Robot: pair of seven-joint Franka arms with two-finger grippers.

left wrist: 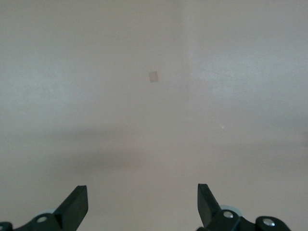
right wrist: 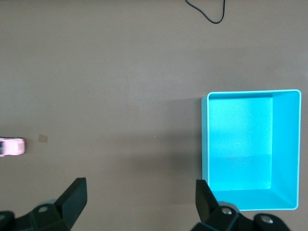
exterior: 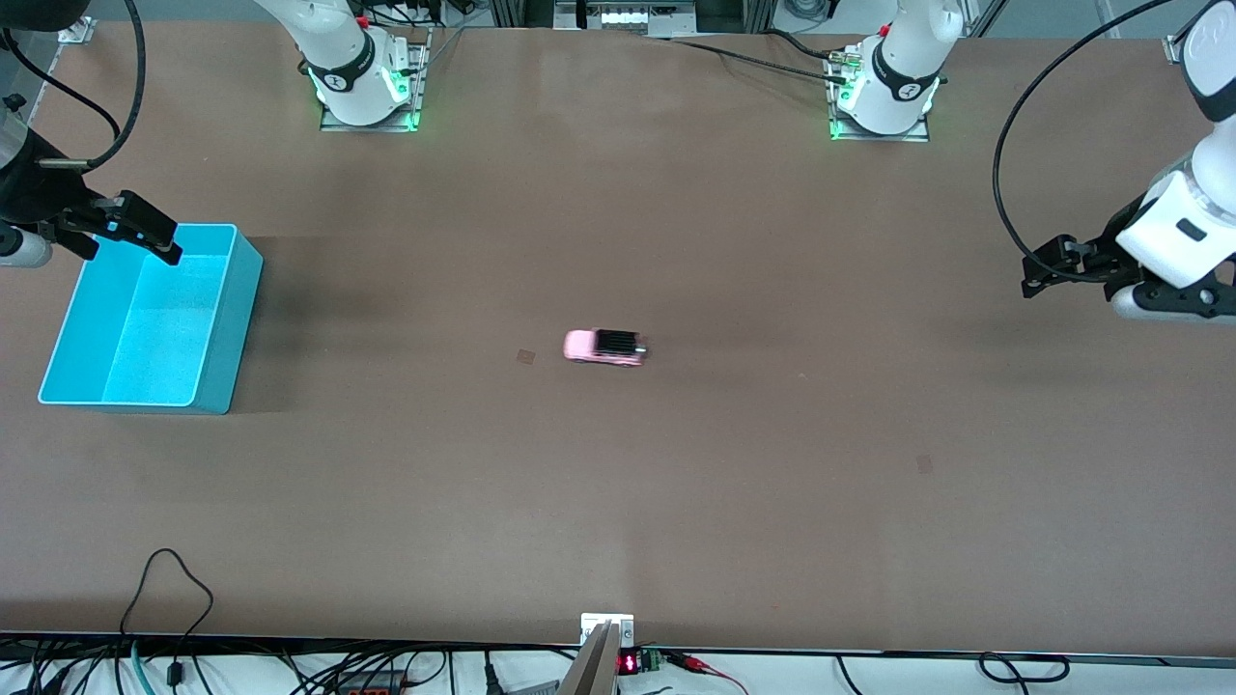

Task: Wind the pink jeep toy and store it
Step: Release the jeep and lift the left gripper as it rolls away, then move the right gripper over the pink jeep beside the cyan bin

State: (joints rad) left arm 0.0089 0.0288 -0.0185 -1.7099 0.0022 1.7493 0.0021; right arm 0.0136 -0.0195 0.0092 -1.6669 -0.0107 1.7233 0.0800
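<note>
The pink jeep toy (exterior: 603, 347) stands alone on the brown table, about midway between the two arms, its black roof panel facing up. In the right wrist view only its nose shows as the jeep (right wrist: 10, 146) at the picture's edge. The turquoise bin (exterior: 232, 328) sits at the right arm's end of the table, and its inside shows nothing in it. My right gripper (exterior: 159, 241) hangs open over the bin's rim (right wrist: 204, 139), with nothing between its fingertips (right wrist: 77, 192). My left gripper (exterior: 1038, 272) hovers open over bare table at the left arm's end, its fingertips (left wrist: 79, 197) wide apart.
A small square mark (exterior: 525, 356) lies on the table beside the jeep, toward the bin. Another mark (exterior: 924, 463) lies nearer the front camera. Black cables (exterior: 169, 579) loop over the table's near edge. The arm bases (exterior: 367, 87) (exterior: 884, 92) stand along the table's back edge.
</note>
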